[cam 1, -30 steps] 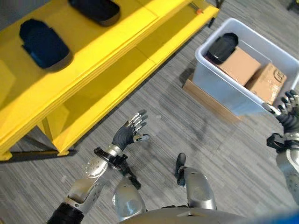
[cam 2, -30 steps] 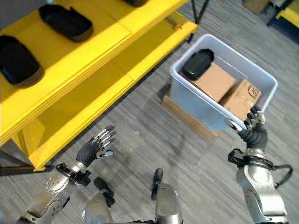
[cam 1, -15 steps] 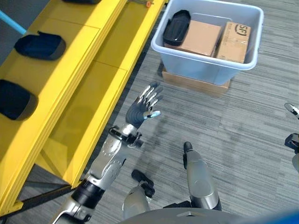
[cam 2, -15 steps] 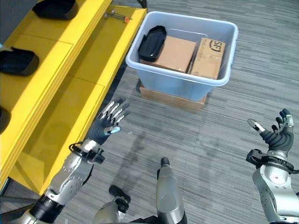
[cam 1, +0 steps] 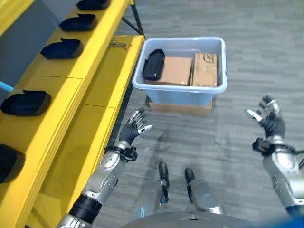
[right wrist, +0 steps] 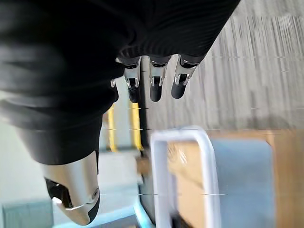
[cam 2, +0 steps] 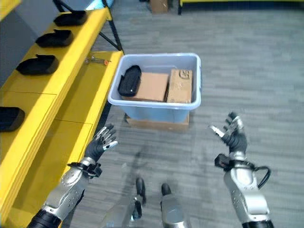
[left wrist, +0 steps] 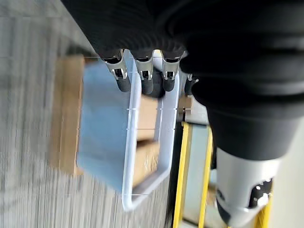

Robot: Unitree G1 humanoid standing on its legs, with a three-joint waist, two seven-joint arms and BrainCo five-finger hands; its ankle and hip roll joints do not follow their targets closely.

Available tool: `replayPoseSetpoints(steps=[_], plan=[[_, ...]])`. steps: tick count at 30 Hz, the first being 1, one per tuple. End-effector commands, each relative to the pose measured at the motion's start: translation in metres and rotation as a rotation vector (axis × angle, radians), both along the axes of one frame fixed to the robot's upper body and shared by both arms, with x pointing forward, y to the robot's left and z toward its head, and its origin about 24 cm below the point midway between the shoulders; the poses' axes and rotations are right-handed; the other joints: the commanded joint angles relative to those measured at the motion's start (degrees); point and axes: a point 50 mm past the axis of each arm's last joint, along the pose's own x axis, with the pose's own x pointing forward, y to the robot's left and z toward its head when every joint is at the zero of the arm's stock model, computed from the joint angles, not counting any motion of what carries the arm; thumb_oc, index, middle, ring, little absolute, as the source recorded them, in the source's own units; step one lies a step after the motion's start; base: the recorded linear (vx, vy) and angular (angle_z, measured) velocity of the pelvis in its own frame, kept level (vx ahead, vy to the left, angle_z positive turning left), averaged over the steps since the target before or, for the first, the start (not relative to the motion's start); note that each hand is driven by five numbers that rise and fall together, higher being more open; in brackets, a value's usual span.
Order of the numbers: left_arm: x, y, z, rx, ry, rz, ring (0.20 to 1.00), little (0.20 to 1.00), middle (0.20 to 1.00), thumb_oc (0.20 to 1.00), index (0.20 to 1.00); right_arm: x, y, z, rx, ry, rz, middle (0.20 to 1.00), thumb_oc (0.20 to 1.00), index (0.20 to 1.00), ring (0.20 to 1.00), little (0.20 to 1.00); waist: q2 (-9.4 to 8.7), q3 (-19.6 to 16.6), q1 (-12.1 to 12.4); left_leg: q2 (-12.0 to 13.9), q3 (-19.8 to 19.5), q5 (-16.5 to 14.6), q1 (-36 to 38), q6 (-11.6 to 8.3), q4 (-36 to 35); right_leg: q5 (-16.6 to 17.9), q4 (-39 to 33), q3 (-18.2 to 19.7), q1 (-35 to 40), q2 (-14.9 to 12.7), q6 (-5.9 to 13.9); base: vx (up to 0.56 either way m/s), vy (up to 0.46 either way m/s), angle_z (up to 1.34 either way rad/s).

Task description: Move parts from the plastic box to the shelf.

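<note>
The black part [cam 1: 153, 64] lies at the left end of the plastic box [cam 1: 180, 96], far from both hands; left hand [cam 1: 131, 131] and right hand [cam 1: 267, 116] are released, holding nothing, with bare floor [cam 1: 223, 142] between them.

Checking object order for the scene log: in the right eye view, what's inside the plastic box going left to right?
Black part → flat cardboard box → smaller cardboard box, all inside the plastic box.
</note>
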Motion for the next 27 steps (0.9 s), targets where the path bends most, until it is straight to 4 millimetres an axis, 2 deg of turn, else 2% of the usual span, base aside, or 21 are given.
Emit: replayPoseSetpoints(steps=[1,3,8,13,14,16,17,18,20,21,22,23,24,25,27], plan=[[0.009,0.0,0.033,0.024,-0.17,-0.046,1.0,1.0,1.0,1.0,1.0,0.015,0.002,0.039,-0.019,-0.182,0.014,1.0,1.0,1.0,1.0,1.0,-1.69,0.01,-1.52,0.98,2.79,3.44,4.12,2.62,-0.8,-0.66,-1.53,0.24,2.6,-0.65,5.71,0.36,0.246,-1.02],[0.005,-0.004,0.029,0.055,-0.167,-0.08,1.0,1.0,1.0,1.0,1.0,0.011,0.004,0.035,-0.001,-0.164,0.022,1.0,1.0,1.0,1.0,1.0,-2.4,-0.96,-1.92,1.17,4.81,1.66,6.36,3.86,-1.06,0.63,-2.37,-0.55,2.06,-1.66,6.83,0.3,0.213,-0.8],[0.005,-0.008,0.026,0.073,-0.134,-0.086,1.0,1.0,1.0,1.0,1.0,0.011,0.009,0.029,0.029,-0.149,0.045,1.0,1.0,1.0,1.0,1.0,-2.84,-1.55,-2.17,1.29,7.14,0.09,8.06,4.75,-1.02,2.32,-3.56,-1.35,1.25,-3.27,7.94,0.15,0.146,-0.3],[-0.002,0.0,0.019,0.143,-0.11,-0.047,1.0,1.0,1.0,1.0,1.0,0.011,0.016,0.026,0.05,-0.132,0.066,1.0,1.0,1.0,1.0,1.0,-3.22,-2.71,-1.32,1.67,8.83,-2.04,10.38,5.76,0.44,2.32,-2.3,-2.3,2.05,-5.53,9.12,0.16,0.149,-0.25],[-0.006,0.004,0.016,0.182,-0.094,-0.061,1.0,1.0,1.0,1.0,1.0,0.008,0.012,0.022,0.048,-0.112,0.048,1.0,1.0,1.0,1.0,1.0,-3.53,-3.8,-1.07,1.33,9.07,-2.34,11.6,6.47,0.29,3.5,-1.13,-2.23,2.71,-6.29,10.03,0.17,0.124,-0.07],[-0.007,0.005,0.014,0.185,-0.082,-0.061,1.0,1.0,1.0,1.0,1.0,0.008,0.011,0.021,0.05,-0.103,0.039,1.0,1.0,1.0,1.0,1.0,-3.66,-4.13,-0.94,1.15,9.13,-2.5,12.0,6.82,0.22,4.07,-0.36,-2.2,2.8,-6.56,10.37,0.13,0.1,0.05],[-0.008,0.007,0.012,0.197,-0.053,-0.062,1.0,1.0,1.0,1.0,1.0,0.009,0.009,0.016,0.056,-0.088,0.01,1.0,1.0,1.0,1.0,1.0,-3.83,-4.61,-0.46,0.68,9.24,-3.07,13.03,7.89,0.03,5.74,3.26,-2.93,2.59,-7.18,10.62,0.13,0.108,0.05],[-0.008,0.007,0.011,0.198,-0.047,-0.061,1.0,1.0,1.0,1.0,1.0,0.009,0.009,0.016,0.056,-0.09,0.003,1.0,1.0,1.0,1.0,1.0,-3.87,-4.65,-0.37,0.58,9.27,-3.16,13.18,8.05,0.0,6.0,3.9,-3.04,2.45,-7.28,10.63,0.19,0.162,-0.07],[-0.009,0.011,0.01,0.154,-0.025,-0.036,1.0,1.0,1.0,1.0,1.0,0.013,0.011,0.016,0.077,-0.095,0.006,1.0,1.0,1.0,1.0,1.0,-3.55,-4.13,1.26,0.89,11.63,-4.11,14.69,9.45,-0.22,9.11,15.12,-9.06,0.16,-9.55,10.08,0.15,0.169,-0.15],[-0.009,0.012,0.012,0.143,-0.035,-0.02,1.0,1.0,1.0,1.0,1.0,0.015,0.013,0.017,0.08,-0.098,0.02,1.0,1.0,1.0,1.0,1.0,-3.19,-3.43,1.82,1.45,12.93,-4.77,15.72,9.84,-0.47,11.46,20.81,-11.12,-2.2,-10.78,10.42,0.1,0.147,-0.34],[-0.009,0.013,0.014,0.144,-0.046,-0.013,1.0,1.0,1.0,1.0,1.0,0.017,0.014,0.018,0.08,-0.102,0.032,1.0,1.0,1.0,1.0,1.0,-2.95,-2.96,2.16,1.93,13.65,-4.97,16.23,9.87,-0.55,11.51,22.75,-12.21,-3.4,-11.52,10.33,0.1,0.088,-0.78],[-0.009,0.011,0.017,0.145,-0.061,-0.007,1.0,1.0,1.0,1.0,1.0,0.021,0.015,0.023,0.074,-0.119,0.057,1.0,1.0,1.0,1.0,1.0,-3.14,-1.97,2.54,2.54,14.83,-5.13,16.92,9.49,-0.75,9.8,22.02,-14.05,-5.23,-11.73,10.17,0.1,-0.005,-1.12],[-0.009,0.008,0.018,0.138,-0.062,-0.007,1.0,1.0,1.0,1.0,1.0,0.022,0.015,0.026,0.073,-0.127,0.066,1.0,1.0,1.0,1.0,1.0,-3.66,-1.32,2.07,2.33,14.72,-5.41,17.6,9.12,-0.89,8.86,19.25,-13.86,-5.48,-10.45,10.4,0.22,-0.187,-1.15],[-0.006,-0.001,0.017,0.136,-0.062,-0.032,1.0,1.0,1.0,1.0,1.0,0.024,0.015,0.036,0.064,-0.15,0.09,1.0,1.0,1.0,1.0,1.0,-5.21,-1.28,0.03,0.7,12.98,-5.72,18.51,8.05,-2.43,8.38,4.02,-11.95,-6.31,-4.89,10.56,0.26,-0.262,-0.75],[-0.005,-0.008,0.015,0.116,-0.066,-0.06,1.0,1.0,1.0,1.0,1.0,0.023,0.013,0.041,0.072,-0.169,0.096,1.0,1.0,1.0,1.0,1.0,-6.12,-1.33,-1.67,-1.43,10.34,-6.47,19.89,7.74,-3.86,13.01,-6.61,-9.97,-8.87,-2.91,11.51,0.31,-0.266,0.08]])
